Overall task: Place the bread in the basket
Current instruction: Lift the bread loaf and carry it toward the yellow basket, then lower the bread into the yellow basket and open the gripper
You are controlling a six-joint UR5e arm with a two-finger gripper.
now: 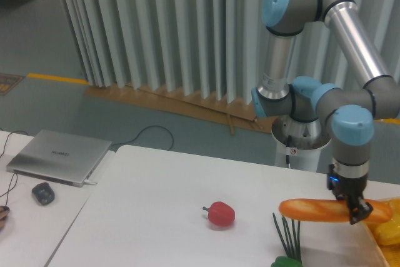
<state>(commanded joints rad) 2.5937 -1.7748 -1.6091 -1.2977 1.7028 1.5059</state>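
Bread (315, 210), a long slim golden-orange baguette-like loaf with paler tapered ends, hangs level above the white table (162, 217), clamped crosswise in the arm's black two-finger gripper (351, 212), whose fingers are closed against the loaf's sides well toward its right end rather than at its middle. That right end already reaches over the thick rim of the yellow-orange woven lattice basket (389, 232), which sits at the table's right edge and is only partly in view; the longer left portion juts out over bare table. Since the loaf stays straight with so much of it unsupported, it looks stiff and light, probably a hard toy rather than real bread (no sag or denting shows at the fingers). Its glossy, rounded skin may be slippery, so an off-centre hold could let it pivot or slide; a grip nearer the middle would balance it better. Being much longer than it is thick, it will likely need to lie along the basket's length or rest across the rim. Near it on the table lie a small red pepper (219, 214) and a bunch of dark green stalks (287, 239), both apart from the loaf.
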